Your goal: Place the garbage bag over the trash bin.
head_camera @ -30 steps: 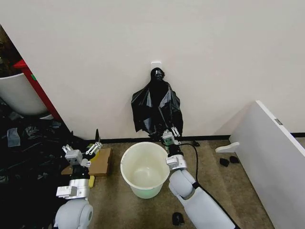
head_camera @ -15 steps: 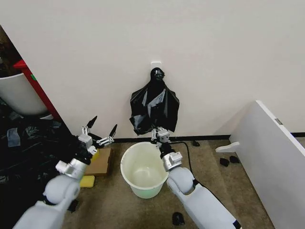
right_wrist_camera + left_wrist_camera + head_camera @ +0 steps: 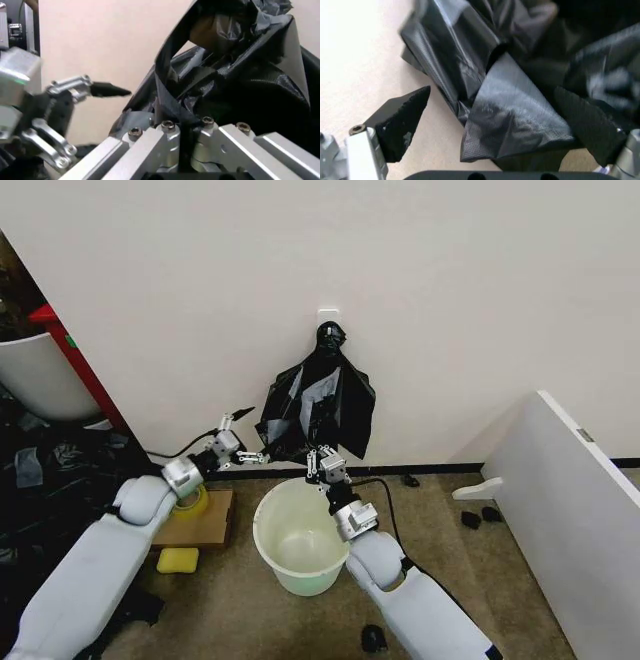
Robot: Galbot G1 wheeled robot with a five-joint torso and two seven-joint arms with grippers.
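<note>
Item one, the garbage bag [image 3: 318, 405]: we record thin black plastic, glossy and much wrinkled, gathered to a knot at a white wall hook [image 3: 329, 313] and fanning out downward against the cream wall. In the left wrist view its film [image 3: 515, 123] shows a fine woven-looking texture, with grey sheen on the folds and one flat triangular flap hanging forward. Its lower hem is pinched in the right gripper [image 3: 325, 463] and hangs beside the left gripper [image 3: 244, 438], on that claw's far side.

Item two, the right gripper: we note its fingers drawn together, pinching a strip of the bag's lower edge; in the right wrist view the plastic [image 3: 235, 75] rises straight from between the closed metal fingers [image 3: 170, 135].

Item three, the left gripper: fingers spread apart, one black pad [image 3: 402, 120] off the plastic, the other [image 3: 585, 127] lying against it. The bag's flap hangs between the two pads, unclamped.

Item four, the trash bin [image 3: 268, 548]: round, cream-white, rolled rim, greenish at the base, standing open on the carpet directly below the right gripper, nearer the robot than the left one.
</note>
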